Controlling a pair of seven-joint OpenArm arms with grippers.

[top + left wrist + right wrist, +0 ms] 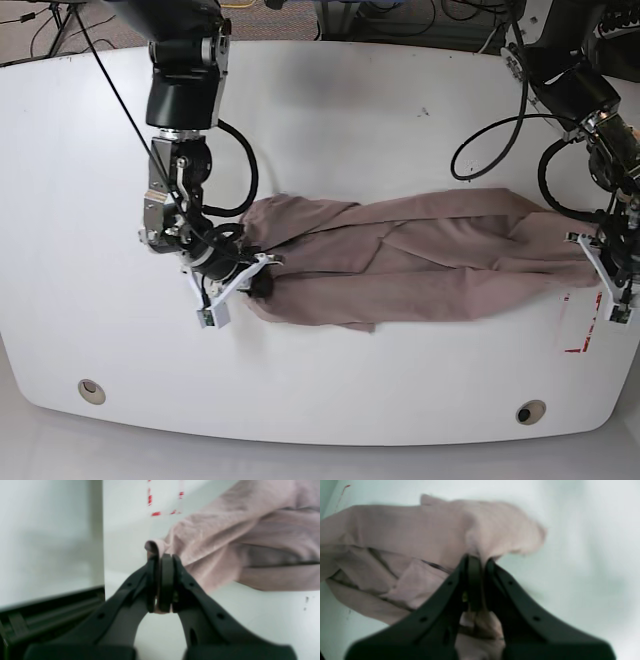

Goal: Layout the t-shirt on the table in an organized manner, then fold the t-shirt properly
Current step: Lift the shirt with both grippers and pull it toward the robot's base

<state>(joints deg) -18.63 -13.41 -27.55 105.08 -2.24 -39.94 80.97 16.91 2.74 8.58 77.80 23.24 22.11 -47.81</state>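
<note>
The mauve-brown t-shirt [420, 260] lies stretched into a long wrinkled band across the middle of the white table [330, 120]. My left gripper [600, 248] is shut on the shirt's right end; in the left wrist view its jaws [162, 560] pinch a fold of the t-shirt [237, 542], which hangs well above the table. My right gripper [262, 278] is shut on the shirt's left end; in the right wrist view the cloth [420, 537] bunches between its fingertips [480, 562].
A red-white tape rectangle [578, 325] marks the table near the right edge, below the left gripper. Two round grommet holes [91, 390] [530, 411] sit near the front edge. Cables [490, 140] hang from both arms over the back half.
</note>
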